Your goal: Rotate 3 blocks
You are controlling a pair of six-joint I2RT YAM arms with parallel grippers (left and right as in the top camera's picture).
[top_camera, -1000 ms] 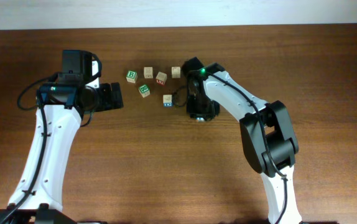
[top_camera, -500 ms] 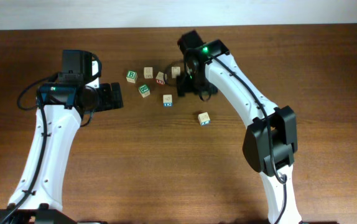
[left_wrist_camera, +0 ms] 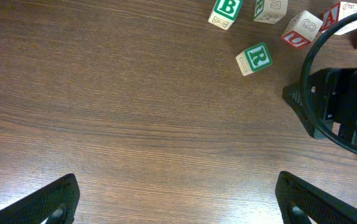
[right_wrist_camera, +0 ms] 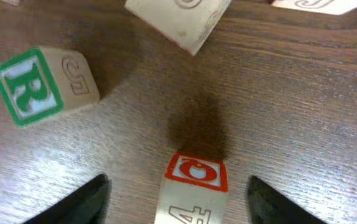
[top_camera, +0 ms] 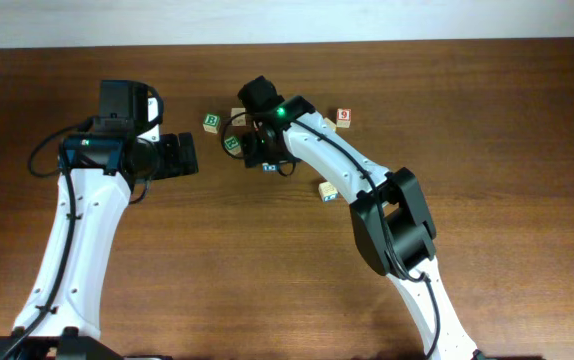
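My right gripper (top_camera: 259,150) hangs low over the cluster of blocks and is open. In the right wrist view a pale block (right_wrist_camera: 194,186) with a red-orange face and a "4" sits between the right gripper (right_wrist_camera: 178,202) fingers, with a gap on each side. A blue-printed block (top_camera: 328,190) lies alone toward the middle of the table. Another blue-printed block (top_camera: 270,167) peeks out beside the right gripper. My left gripper (top_camera: 189,155) stands wide open to the left of the cluster, with nothing between its fingers (left_wrist_camera: 54,199).
A green "R" cube (top_camera: 232,144) and a green "B" cube (top_camera: 211,122) lie left of the right gripper. A red "9" cube (top_camera: 344,118) sits at the back right. More pale cubes (left_wrist_camera: 300,30) crowd behind the right gripper.
My right gripper left a blue-printed block toward mid-table and swung left over the cluster. A red "9" cube now shows at the back right. The left arm has not moved.
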